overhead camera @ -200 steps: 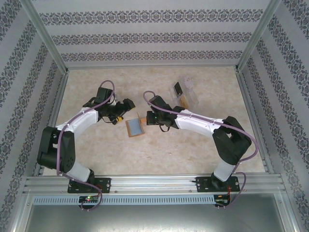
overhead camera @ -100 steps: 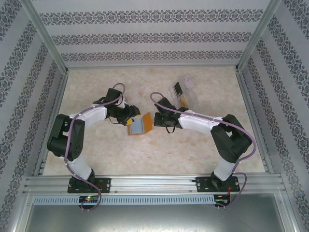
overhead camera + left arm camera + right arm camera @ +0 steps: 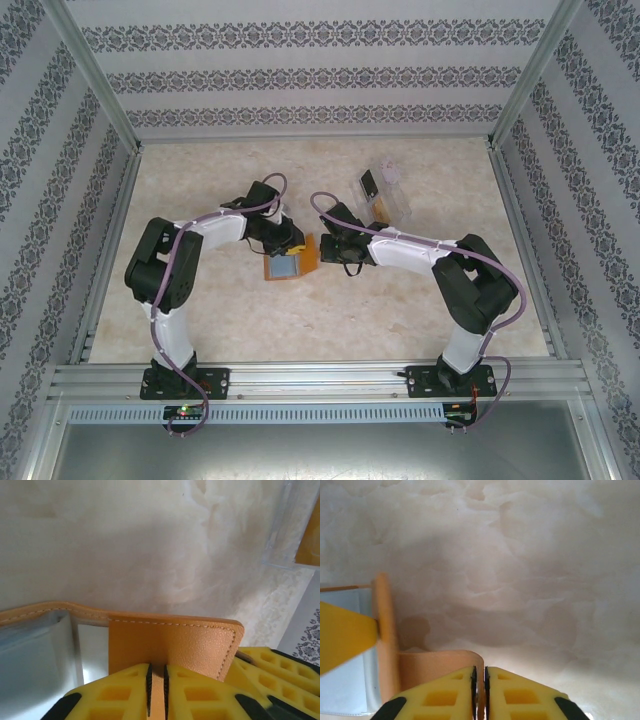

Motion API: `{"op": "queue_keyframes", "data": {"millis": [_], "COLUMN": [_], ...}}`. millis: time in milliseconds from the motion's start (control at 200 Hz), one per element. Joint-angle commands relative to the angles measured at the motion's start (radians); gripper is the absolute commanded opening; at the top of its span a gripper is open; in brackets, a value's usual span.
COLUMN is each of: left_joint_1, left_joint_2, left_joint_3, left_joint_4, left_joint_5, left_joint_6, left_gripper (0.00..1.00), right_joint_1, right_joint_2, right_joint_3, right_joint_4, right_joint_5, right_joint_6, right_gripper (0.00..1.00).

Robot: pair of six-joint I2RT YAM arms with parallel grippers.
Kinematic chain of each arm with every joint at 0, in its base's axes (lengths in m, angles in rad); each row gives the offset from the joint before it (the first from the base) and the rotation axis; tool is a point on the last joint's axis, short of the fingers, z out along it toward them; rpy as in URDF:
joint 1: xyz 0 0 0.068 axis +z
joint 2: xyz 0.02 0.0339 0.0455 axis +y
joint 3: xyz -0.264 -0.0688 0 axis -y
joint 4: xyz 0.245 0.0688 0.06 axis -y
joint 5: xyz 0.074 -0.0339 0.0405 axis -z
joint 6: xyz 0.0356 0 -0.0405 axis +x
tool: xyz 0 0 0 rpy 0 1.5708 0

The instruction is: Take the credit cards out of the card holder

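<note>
The orange card holder (image 3: pixel 284 267) lies open at mid-table, its greyish clear pockets facing up. My left gripper's nearly shut yellow fingers press against the inside of the holder's orange cover (image 3: pixel 172 642). My right gripper (image 3: pixel 322 250) is shut on the curled orange flap (image 3: pixel 437 667) at the holder's right side. In the right wrist view the clear pockets (image 3: pixel 347 685) show at the left. A dark credit card (image 3: pixel 369 182) and a yellow-orange card (image 3: pixel 380 207) sit in the clear tray. I cannot tell whether cards are in the pockets.
A clear plastic tray (image 3: pixel 392 192) stands behind the right gripper, and its corner (image 3: pixel 286 527) shows in the left wrist view. Metal frame rails and patterned walls enclose the marbled table (image 3: pixel 220 180). Both arms' elbows hang over the near half.
The left arm swung right from beside the holder and pressed its nearly shut fingers against the cover. The holder stayed open, with an orange flap raised by the right gripper.
</note>
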Motion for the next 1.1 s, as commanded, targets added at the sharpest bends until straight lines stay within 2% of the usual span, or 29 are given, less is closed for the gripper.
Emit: {"op": "queue_keyframes", "data": {"millis": [0, 115, 195, 395, 649, 744, 889, 1094], "left_joint_1": [-0.01, -0.009, -0.011, -0.011, -0.007, 0.002, 0.063, 0.127], "left_joint_2": [0.022, 0.04, 0.05, 0.062, 0.008, -0.036, -0.11, -0.181], "left_joint_3": [0.023, 0.013, 0.004, -0.012, -0.006, 0.004, -0.017, -0.061], "left_joint_4": [-0.037, -0.037, -0.032, -0.031, -0.028, -0.045, -0.105, -0.173], "left_joint_5": [-0.009, -0.02, -0.026, -0.045, -0.021, -0.02, -0.137, -0.143], "left_joint_6": [0.04, 0.046, 0.047, 0.056, 0.047, 0.045, 0.071, 0.095], "left_gripper": [0.15, 0.11, 0.1, 0.07, 0.06, 0.11, 0.23, 0.37], "right_joint_1": [-0.01, -0.007, 0.01, 0.062, 0.059, 0.05, 0.05, 0.051], "right_joint_2": [-0.068, -0.11, -0.113, -0.026, 0.066, 0.085, 0.111, 0.127], "right_joint_3": [-0.009, -0.02, -0.009, 0.046, 0.032, 0.021, 0.019, 0.022], "right_joint_4": [0.012, 0.023, 0.034, 0.045, 0.069, 0.074, 0.085, 0.085], "right_joint_5": [-0.01, -0.013, -0.031, -0.105, -0.138, -0.138, -0.105, -0.096], "right_joint_6": [0.005, 0.004, -0.027, -0.011, 0.063, 0.074, 0.054, 0.045], "right_gripper": [0.21, 0.3, 0.32, 0.27, 0.21, 0.21, 0.21, 0.21]}}
